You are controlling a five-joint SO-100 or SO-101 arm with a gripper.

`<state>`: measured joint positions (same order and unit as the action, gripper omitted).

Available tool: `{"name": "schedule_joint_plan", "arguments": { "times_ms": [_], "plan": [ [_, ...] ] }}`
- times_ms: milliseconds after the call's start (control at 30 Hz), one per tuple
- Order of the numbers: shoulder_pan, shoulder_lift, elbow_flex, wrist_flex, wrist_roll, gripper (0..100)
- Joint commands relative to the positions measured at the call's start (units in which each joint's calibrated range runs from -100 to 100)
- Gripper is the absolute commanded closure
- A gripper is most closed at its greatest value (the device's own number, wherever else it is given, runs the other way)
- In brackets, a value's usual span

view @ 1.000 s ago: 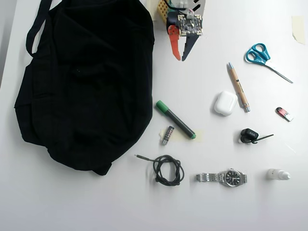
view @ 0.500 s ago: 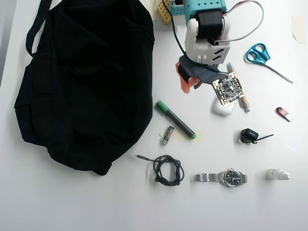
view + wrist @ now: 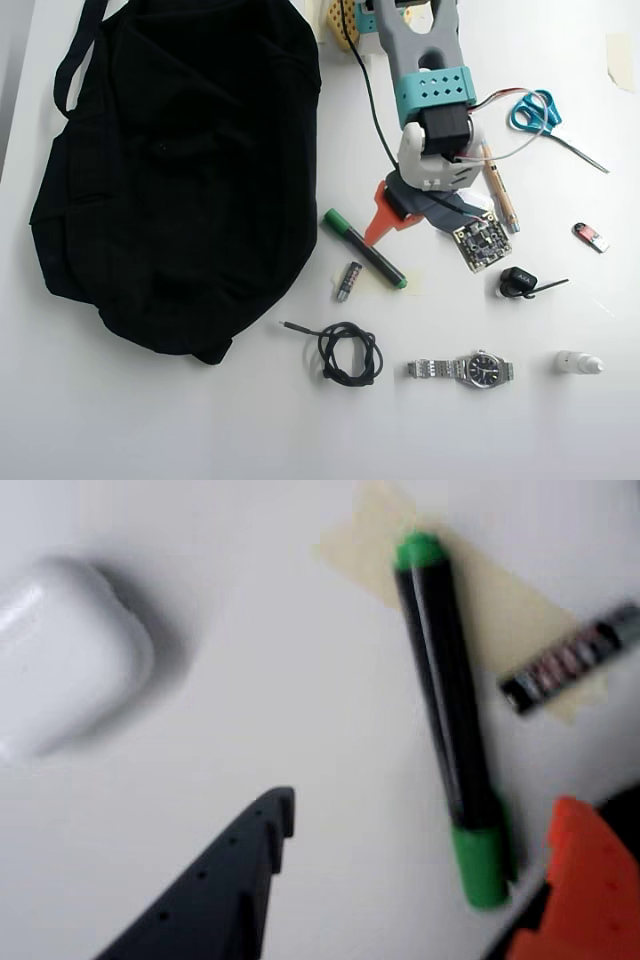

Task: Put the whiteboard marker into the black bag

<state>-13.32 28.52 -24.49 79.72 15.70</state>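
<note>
The whiteboard marker [image 3: 450, 710] has a black barrel and lies on a strip of tan tape on the white table. In the wrist view its green cap is at the bottom and its small green tip at the top. In the overhead view the marker [image 3: 365, 250] lies slanted just right of the black bag [image 3: 170, 170], cap end toward the bag. My gripper [image 3: 420, 805] is open, with the black finger [image 3: 230, 880] left of the marker and the orange finger [image 3: 590, 880] right of its cap. In the overhead view the gripper [image 3: 385, 225] hovers by the cap end, holding nothing.
A small grey cylinder [image 3: 348, 281] lies beside the marker. A white rounded case [image 3: 60, 660] is to the left in the wrist view. A wooden pen [image 3: 497, 190], scissors [image 3: 540, 115], a coiled black cable [image 3: 348, 352], a wristwatch [image 3: 465, 370] and a black earpiece [image 3: 520, 282] lie around.
</note>
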Motion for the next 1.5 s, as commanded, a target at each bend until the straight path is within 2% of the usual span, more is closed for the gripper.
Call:
{"name": "schedule_joint_plan", "arguments": {
  "times_ms": [0, 233, 400, 567, 833, 933, 1200, 1467],
  "plan": [
    [-1.4, 3.8, -7.4, -0.6, -0.7, 65],
    [-2.9, 9.7, -13.9, -0.4, -2.5, 65],
    [-2.8, 9.9, -20.2, -0.3, -6.2, 66],
    [-0.6, 10.0, -22.7, 0.3, -5.7, 66],
    [1.3, 9.7, -23.1, 10.5, -6.1, 65],
    [2.3, 9.2, -23.1, 10.6, -5.8, 65],
    [2.0, 12.6, -22.5, 8.8, -6.1, 54],
    [1.6, 16.6, -22.4, 7.0, -6.5, 53]
  ]
}}
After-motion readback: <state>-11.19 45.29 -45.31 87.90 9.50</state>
